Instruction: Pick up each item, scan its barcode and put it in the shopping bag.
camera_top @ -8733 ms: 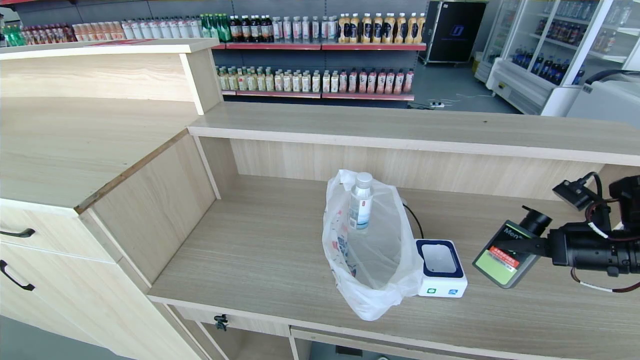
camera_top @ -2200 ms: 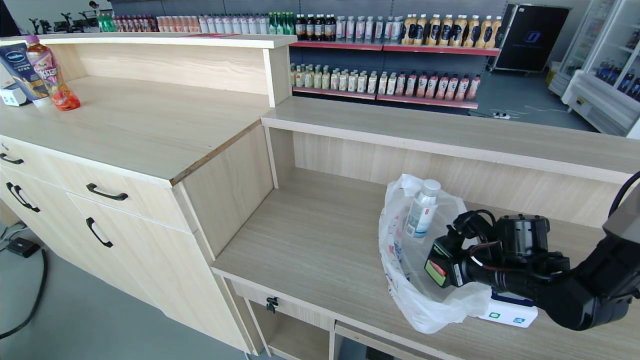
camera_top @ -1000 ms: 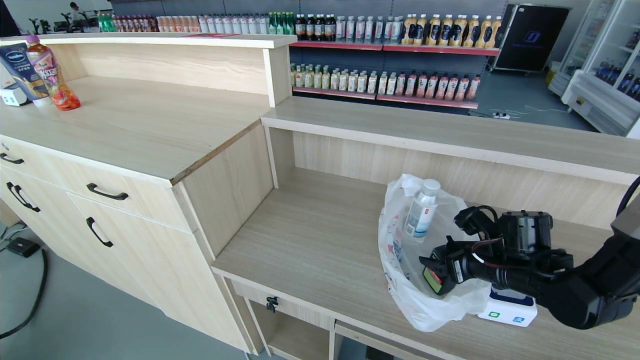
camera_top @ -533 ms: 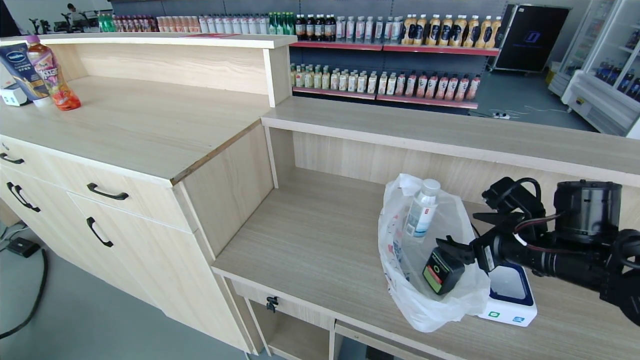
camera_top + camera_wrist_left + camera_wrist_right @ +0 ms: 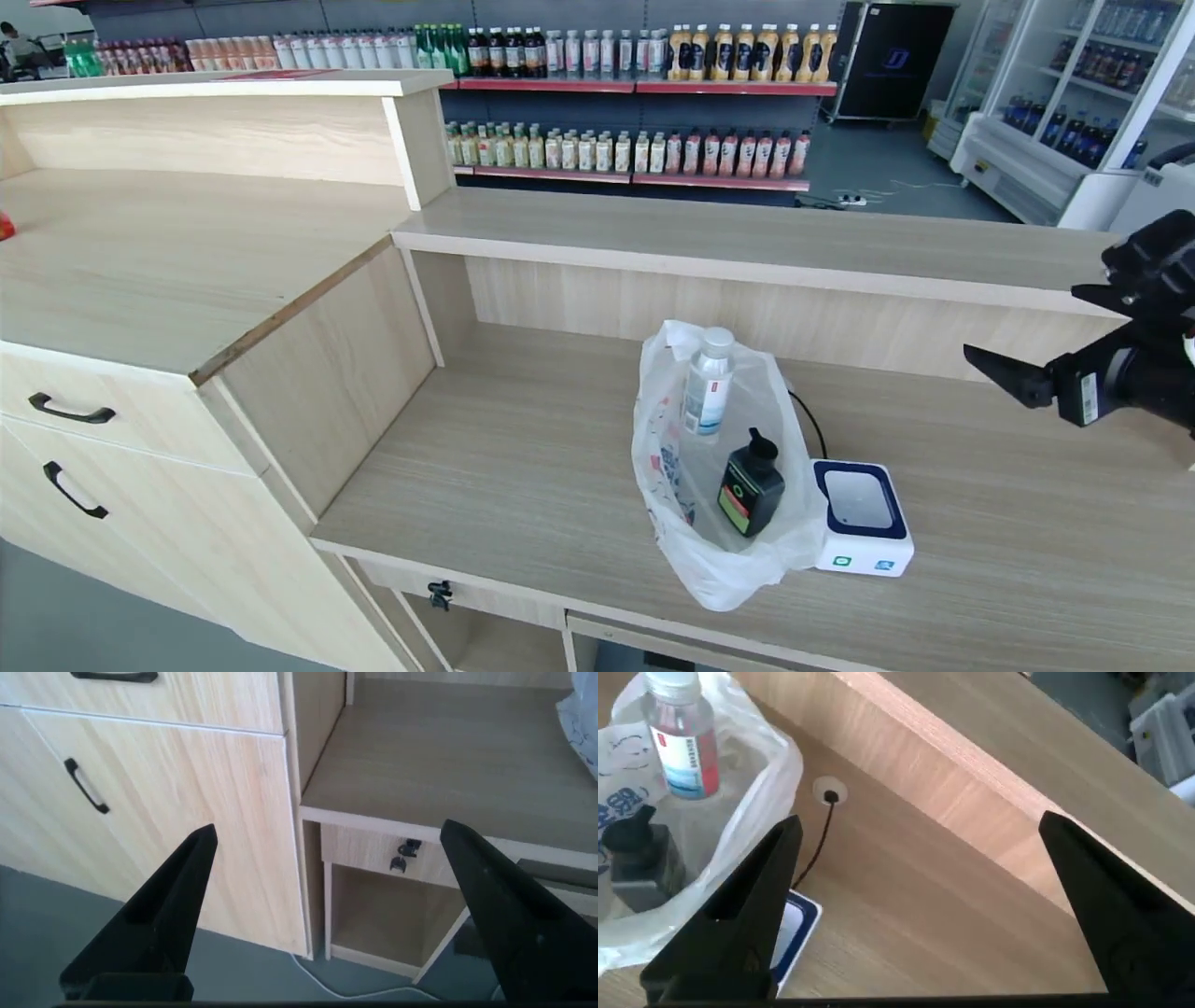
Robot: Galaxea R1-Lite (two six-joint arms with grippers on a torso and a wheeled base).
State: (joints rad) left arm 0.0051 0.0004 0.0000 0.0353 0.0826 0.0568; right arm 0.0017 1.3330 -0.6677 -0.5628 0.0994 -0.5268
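the shopping bag (image 5: 709, 579) stands open on the lower desk (image 5: 523, 467), near its front edge. inside it i see two things. a clear bottle (image 5: 705, 392) with a white cap stands upright at the back of the bag. a dark pump bottle (image 5: 750, 485) with a green and red label stands in front of it and leans a little. the white and blue scanner (image 5: 861, 523) sits on the desk, touching the bag on the robot's right side. a black cable (image 5: 810, 420) runs from behind the scanner to a hole (image 5: 830, 795) in the desk top near the back wall.

the right gripper (image 5: 920, 821) is spread wide and holds nothing. it hangs above the desk, to the right of the scanner and well apart from the bag, at about the height of the upper ledge (image 5: 747, 233).

the left gripper (image 5: 327, 829) is spread wide too and is empty. it is well above the level of the desk top, in front of the cabinet door (image 5: 168, 793) with a black handle (image 5: 86, 786), beside the front edge of the desk where a small latch (image 5: 404, 854) hangs.

behind the counter there are shelves (image 5: 616, 149) full of drink bottles, and glass fridges (image 5: 1055, 121) at the far right.
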